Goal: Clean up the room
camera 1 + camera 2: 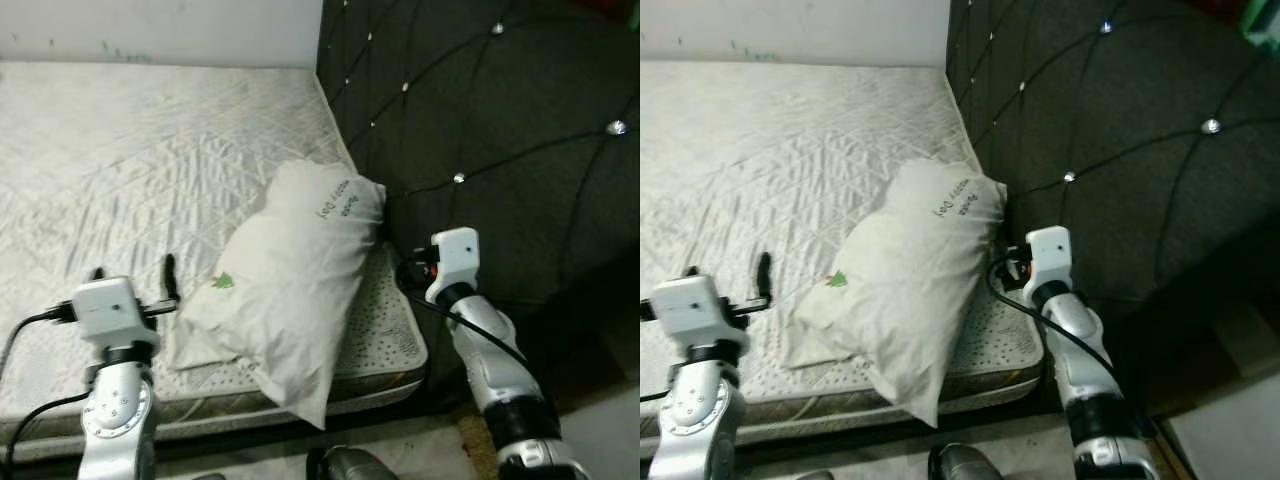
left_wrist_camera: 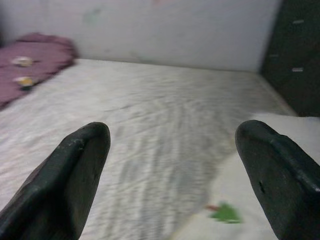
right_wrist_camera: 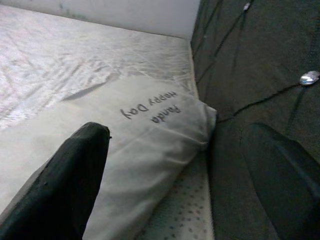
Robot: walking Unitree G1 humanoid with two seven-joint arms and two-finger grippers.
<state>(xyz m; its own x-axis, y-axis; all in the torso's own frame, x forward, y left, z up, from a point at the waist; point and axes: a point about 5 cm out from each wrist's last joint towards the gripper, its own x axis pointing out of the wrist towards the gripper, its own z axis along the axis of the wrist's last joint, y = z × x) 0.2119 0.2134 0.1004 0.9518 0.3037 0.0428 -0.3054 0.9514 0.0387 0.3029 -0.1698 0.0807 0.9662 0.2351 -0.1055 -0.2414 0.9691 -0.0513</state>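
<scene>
1. Pillow [image 1: 290,290] lies slantwise on the near right corner of the bed [image 1: 120,150], its far end against the dark tufted headboard [image 1: 500,130] and its near end hanging over the bed's near edge.
2. Left claw [image 1: 135,282] hovers over the mattress just left of the pillow's near end, fingers [image 2: 75,170] spread wide and holding nothing.
3. Right claw [image 3: 175,170] sits at the bed's right edge, between the pillow's far end and the headboard; in its wrist view the fingers stand wide apart, one over the pillow and one over the headboard, gripping nothing.
4. A purple blanket [image 2: 35,55] lies crumpled at the far left of the bed, well apart from both claws.
5. Risk, as I judge it: the pillow is soft and already overhangs the edge, so a pinch on loose cover alone could let the filling sag and drag it to the floor.
6. Another risk: the right claw is cramped by the headboard, so its outer finger may scrape the padding or catch on a stud [image 1: 459,178] as it closes.
7. If only one claw grips, the pillow may swing and slip free.
</scene>
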